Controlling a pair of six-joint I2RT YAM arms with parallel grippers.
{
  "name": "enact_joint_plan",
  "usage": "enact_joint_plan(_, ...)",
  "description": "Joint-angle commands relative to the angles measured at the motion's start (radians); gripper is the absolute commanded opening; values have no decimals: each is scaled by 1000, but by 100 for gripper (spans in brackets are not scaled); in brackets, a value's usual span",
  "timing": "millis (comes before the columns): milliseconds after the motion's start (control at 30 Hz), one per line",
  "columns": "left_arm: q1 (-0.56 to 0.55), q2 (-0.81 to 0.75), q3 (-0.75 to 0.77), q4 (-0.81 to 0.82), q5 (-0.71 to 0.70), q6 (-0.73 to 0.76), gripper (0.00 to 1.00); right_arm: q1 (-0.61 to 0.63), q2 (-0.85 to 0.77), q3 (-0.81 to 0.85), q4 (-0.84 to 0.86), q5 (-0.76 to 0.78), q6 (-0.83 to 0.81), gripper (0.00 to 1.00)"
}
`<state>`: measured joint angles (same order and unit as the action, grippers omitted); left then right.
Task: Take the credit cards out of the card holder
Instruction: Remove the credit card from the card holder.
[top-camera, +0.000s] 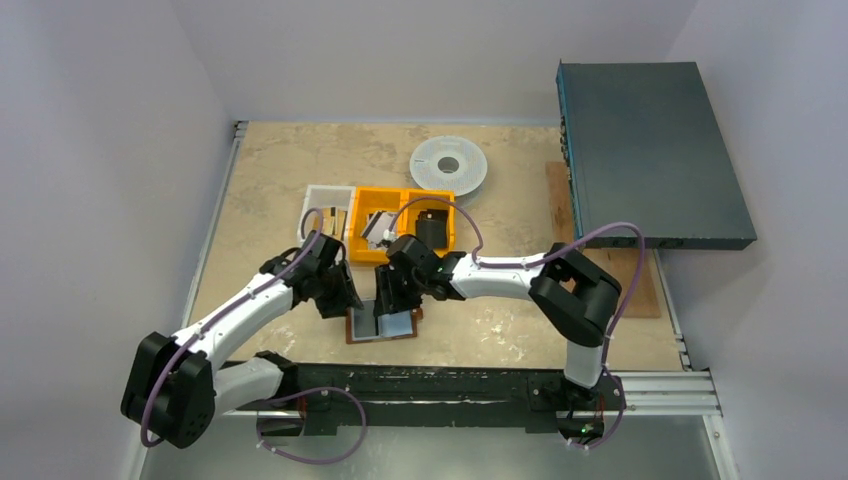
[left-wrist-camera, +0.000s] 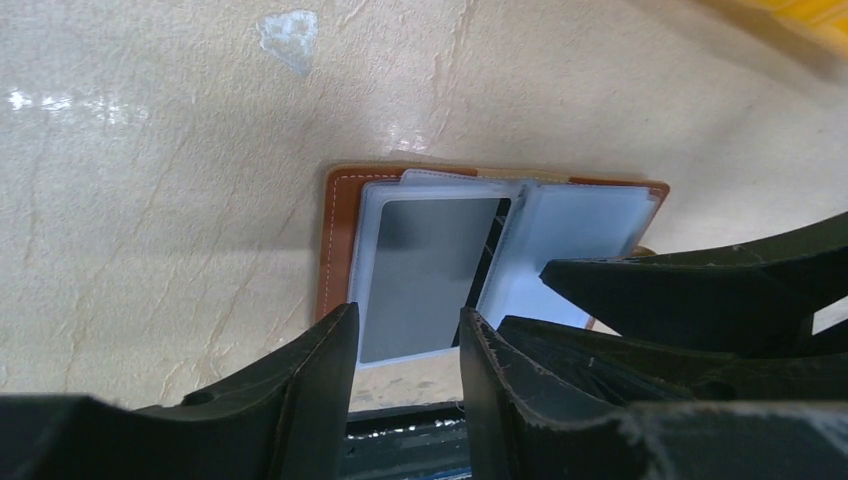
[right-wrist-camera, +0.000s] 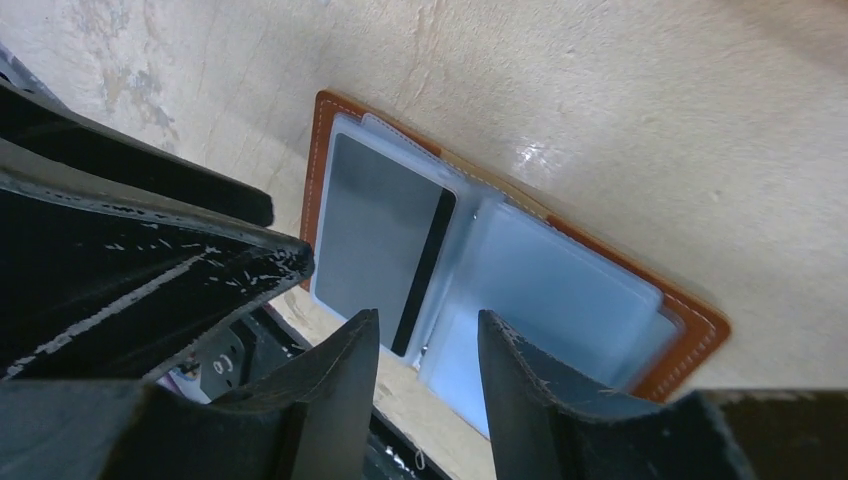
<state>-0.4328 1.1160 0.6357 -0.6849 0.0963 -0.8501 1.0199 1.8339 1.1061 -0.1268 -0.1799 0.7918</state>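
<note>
The holder (top-camera: 383, 326) lies open and flat on the worktop (top-camera: 280, 180), close to its near edge, at 6 o'clock of the orange bin (top-camera: 380, 192). One grey card (left-wrist-camera: 425, 270) with a dark stripe sits in the left clear sleeve; the right sleeve looks empty. The likely failure is a pinch that catches the slick sleeve along with the card, so that the unpinned holder lifts or slides off the edge. The left fingers (left-wrist-camera: 320, 370) hang at the holder's 10 o'clock and the right fingers (right-wrist-camera: 340, 370) at its 12 o'clock. Both pairs are parted and grip nothing.
</note>
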Motion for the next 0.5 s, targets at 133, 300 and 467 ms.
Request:
enact_joint_plan(133,5,58,-50,138,52,-23,33,-2,41,23,121,-97,51,40)
enact_joint_plan(300,5,84,-67,155,51,-25,27,-2,53,5,149,-108,67,39)
enact_joint_plan(467,5,107,-82,166,46,-30,21,-7,57,-13,161,-109,75,38)
